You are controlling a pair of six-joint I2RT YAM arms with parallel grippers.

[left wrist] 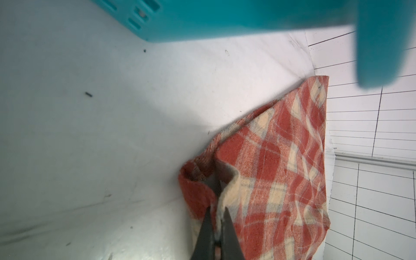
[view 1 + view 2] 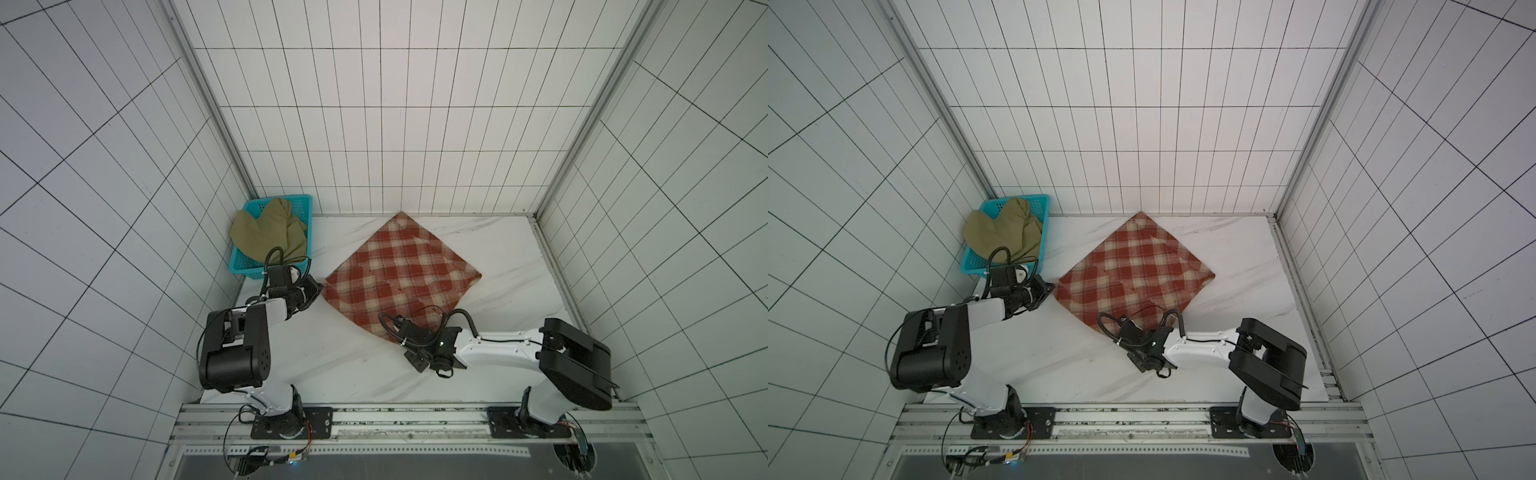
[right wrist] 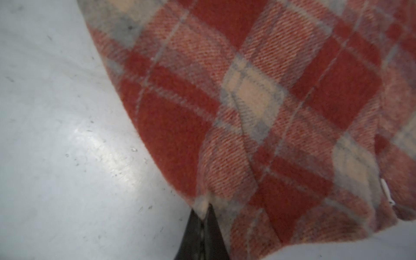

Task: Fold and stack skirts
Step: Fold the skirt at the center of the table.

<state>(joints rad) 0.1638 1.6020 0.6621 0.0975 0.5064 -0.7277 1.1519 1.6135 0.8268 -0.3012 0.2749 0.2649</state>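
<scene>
The rust-red and cream plaid skirt point(image 2: 401, 274) point(image 2: 1133, 274) lies spread like a diamond on the white table. My left gripper point(image 2: 319, 289) point(image 1: 217, 209) is shut on its left corner, where the cloth bunches up between the dark fingers. At the skirt's near corner my right gripper point(image 2: 394, 336) point(image 3: 202, 209) is shut on the cream edge of the plaid skirt point(image 3: 258, 101). The olive-khaki skirt point(image 2: 270, 237) point(image 2: 1005, 232) sits crumpled in the teal basket point(image 2: 245, 266) at the back left, spilling over its rim.
The teal basket point(image 1: 202, 18) stands just behind the left wrist, close to the left wall. Tiled walls enclose the table on three sides; the plaid skirt's far corner touches the back wall. A metal rail point(image 2: 395, 415) runs along the front edge.
</scene>
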